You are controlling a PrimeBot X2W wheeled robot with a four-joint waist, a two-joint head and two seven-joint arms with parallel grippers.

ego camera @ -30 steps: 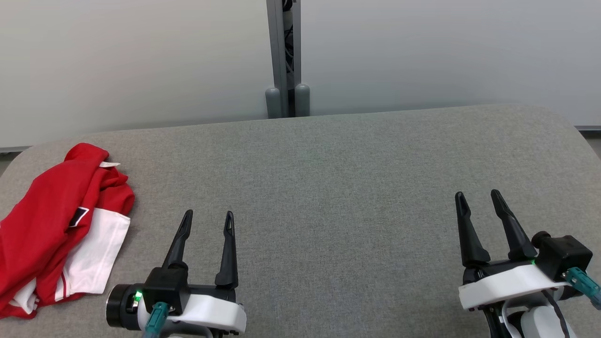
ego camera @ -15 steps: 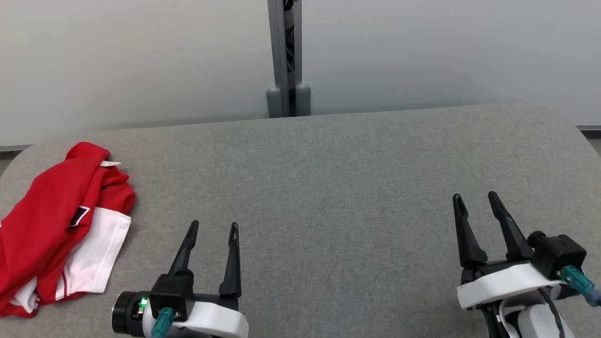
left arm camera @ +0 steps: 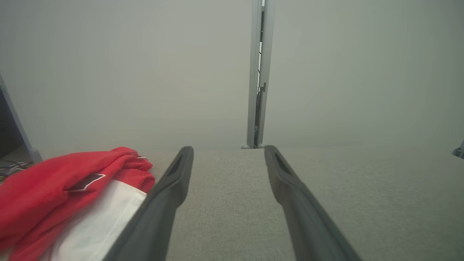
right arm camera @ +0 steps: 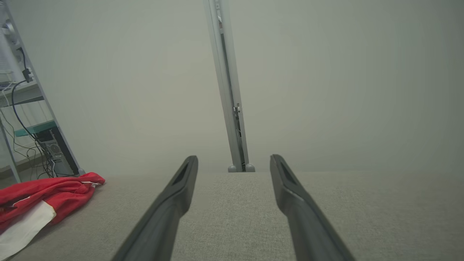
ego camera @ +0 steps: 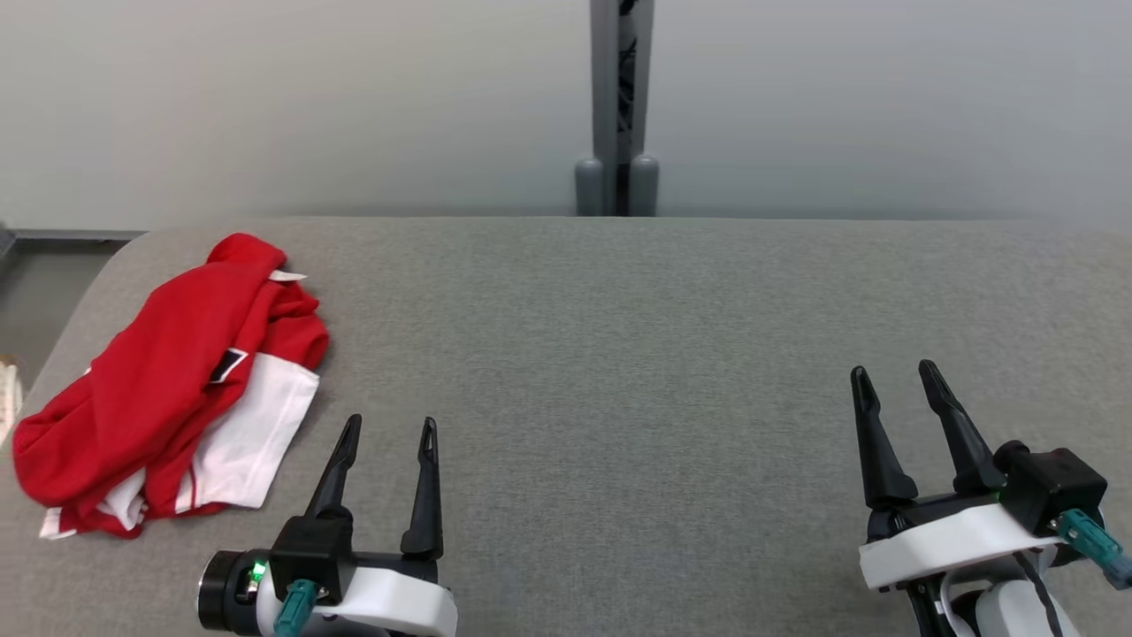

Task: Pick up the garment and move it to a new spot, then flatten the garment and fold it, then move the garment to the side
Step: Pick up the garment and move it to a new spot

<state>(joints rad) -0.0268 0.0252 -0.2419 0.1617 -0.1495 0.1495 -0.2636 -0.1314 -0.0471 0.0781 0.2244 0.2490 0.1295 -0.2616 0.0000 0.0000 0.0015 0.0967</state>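
Note:
The garment [ego camera: 168,389] is a crumpled red and white shirt lying on the grey table [ego camera: 619,354] near its left edge. It also appears low at the left as the garment [left arm camera: 61,192] in the left wrist view and the garment [right arm camera: 40,199] in the right wrist view. My left gripper [ego camera: 391,427] hovers open just right of it, fingers pointing away from me, nothing between them. Far to the right my right gripper [ego camera: 893,376] is open and empty too. The same open fingers frame bare fabric at left gripper [left arm camera: 228,150] and right gripper [right arm camera: 233,159].
A grey partition post [ego camera: 616,106] stands behind the table's far edge against pale wall panels. Left of the table, a shelf with cables and a computer case [right arm camera: 54,148] stands on the floor. Bare grey table stretches between my grippers.
The head camera has turned left, so the whole scene shifted right in view. The garment lies unchanged. Both grippers stay open and roughly where they were.

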